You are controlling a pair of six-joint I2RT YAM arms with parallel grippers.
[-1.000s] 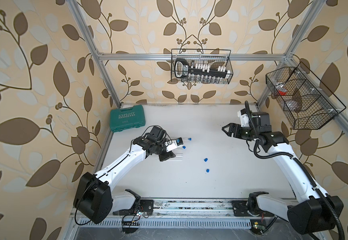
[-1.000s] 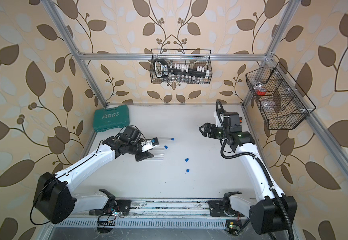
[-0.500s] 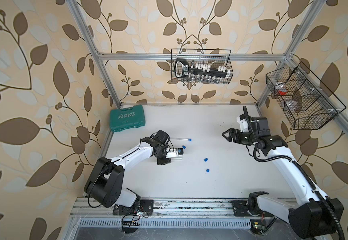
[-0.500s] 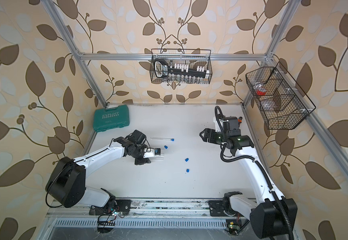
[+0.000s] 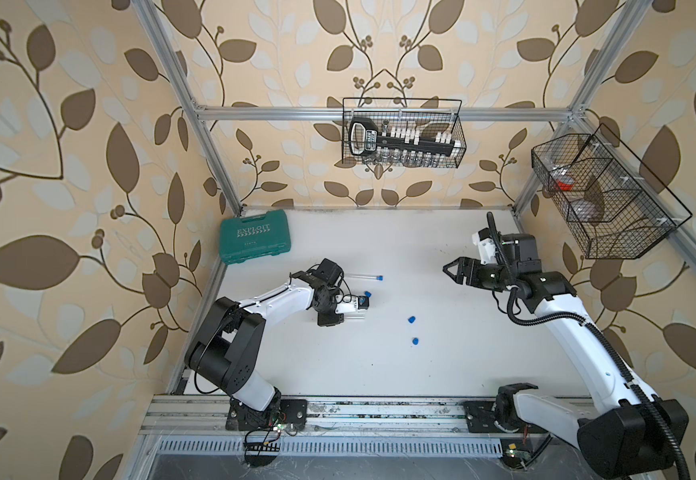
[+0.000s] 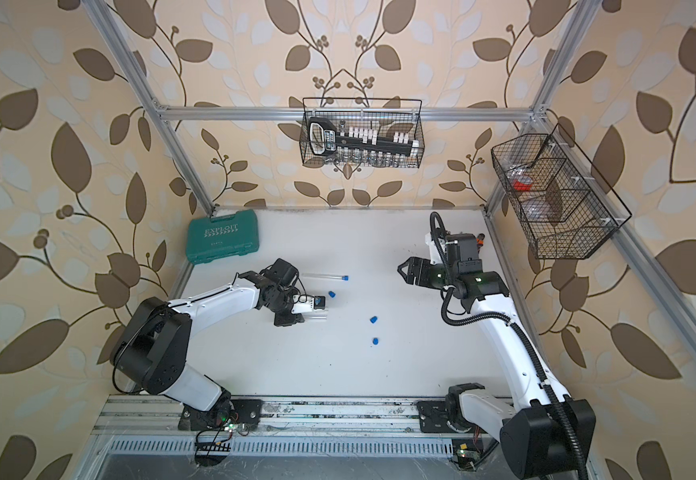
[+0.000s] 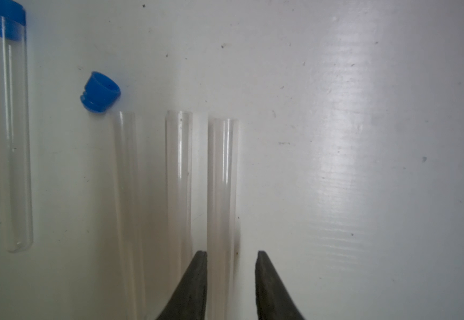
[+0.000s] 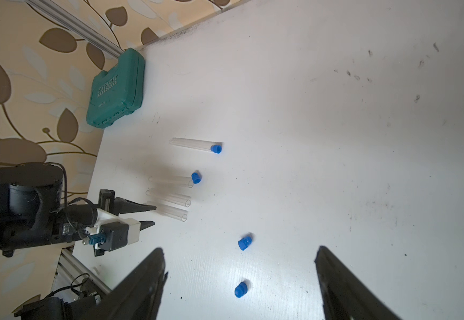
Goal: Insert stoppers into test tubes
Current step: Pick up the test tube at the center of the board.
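On the white worktop (image 5: 441,374), the nearest stopper (image 5: 415,340) and a second stopper (image 5: 411,319) lie loose, close together. Farther in, three open test tubes lie side by side. The left claw (image 7: 230,253) straddles the nearest tube (image 7: 222,180), its fingers narrowly apart, one touching the tube and the other just clear of it. A third stopper (image 7: 100,91) lies at the mouth of the farthest tube (image 7: 125,194). Beyond these, a stoppered tube (image 5: 362,276) lies alone. The right claw (image 5: 449,276) hovers spread wide, holding nothing. A green case (image 5: 254,237) sits at the back.
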